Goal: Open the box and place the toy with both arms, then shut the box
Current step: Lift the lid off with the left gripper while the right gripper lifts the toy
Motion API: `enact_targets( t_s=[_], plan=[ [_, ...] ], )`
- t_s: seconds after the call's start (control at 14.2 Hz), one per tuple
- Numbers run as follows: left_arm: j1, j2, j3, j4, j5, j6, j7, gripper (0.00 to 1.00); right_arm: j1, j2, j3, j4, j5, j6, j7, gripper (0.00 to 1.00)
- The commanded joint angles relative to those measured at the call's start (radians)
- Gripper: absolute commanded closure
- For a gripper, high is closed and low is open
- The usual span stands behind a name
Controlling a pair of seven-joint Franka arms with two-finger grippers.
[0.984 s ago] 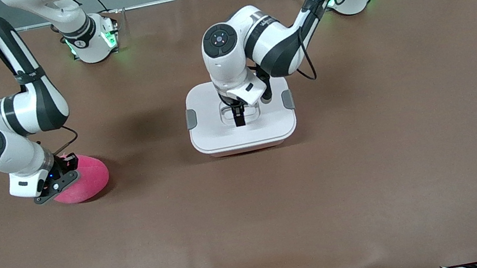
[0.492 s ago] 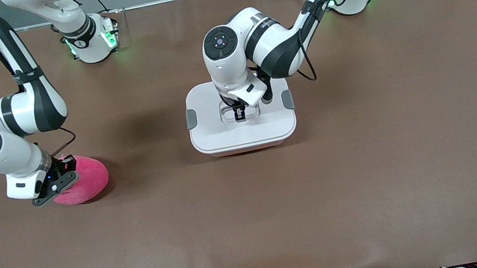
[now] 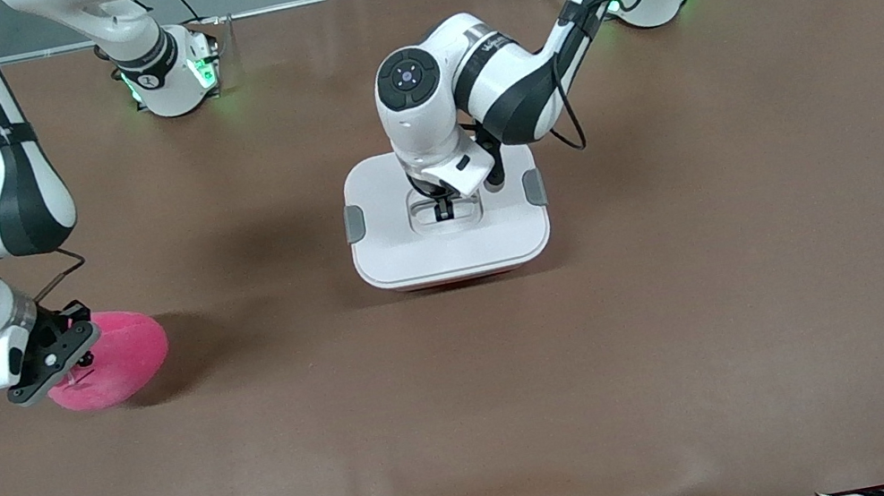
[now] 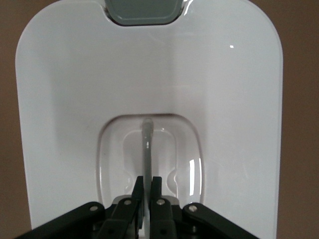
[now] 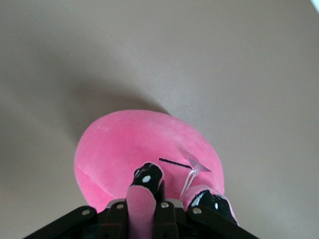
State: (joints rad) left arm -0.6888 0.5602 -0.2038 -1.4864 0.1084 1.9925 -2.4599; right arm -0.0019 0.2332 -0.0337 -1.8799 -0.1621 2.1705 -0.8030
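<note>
With the box (image 3: pixel 448 224) lidded at mid-table, the left gripper (image 4: pixel 146 191) is clamped on its lid handle (image 4: pixel 146 149) and the right gripper (image 5: pixel 144 199) pinches the toy (image 3: pixel 109 370) at the right arm's end; opening appears in hand, calling for a straight lift of the lid.

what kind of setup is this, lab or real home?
Most likely a robotics lab bench. Two white arms stand bolted along one edge of a brown-matted table, cable bundles run along its edges, and the only props are a lidded plastic box and a pink plush toy.
</note>
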Motion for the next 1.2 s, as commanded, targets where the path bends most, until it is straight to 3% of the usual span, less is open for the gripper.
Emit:
enact_targets(
  t_s=[0.0, 0.42, 0.7, 1.12],
  plan=[
    [-0.005, -0.016, 0.003, 0.000, 0.023, -0.004, -0.019, 1.00, -0.004, -0.006, 0.009, 0.037, -0.020, -0.017, -0.132, 1.00],
    [-0.006, -0.052, -0.005, 0.002, 0.022, -0.007, -0.022, 1.00, 0.005, -0.003, 0.014, 0.048, -0.019, -0.014, -0.474, 1.00],
    [-0.009, -0.060, -0.005, 0.005, 0.022, -0.040, -0.021, 1.00, 0.040, 0.006, 0.017, 0.076, -0.013, -0.012, -0.597, 1.00],
    [0.005, -0.083, -0.003, 0.008, 0.019, -0.043, -0.011, 1.00, 0.170, 0.008, 0.014, 0.125, -0.028, -0.073, -0.607, 1.00]
  ],
)
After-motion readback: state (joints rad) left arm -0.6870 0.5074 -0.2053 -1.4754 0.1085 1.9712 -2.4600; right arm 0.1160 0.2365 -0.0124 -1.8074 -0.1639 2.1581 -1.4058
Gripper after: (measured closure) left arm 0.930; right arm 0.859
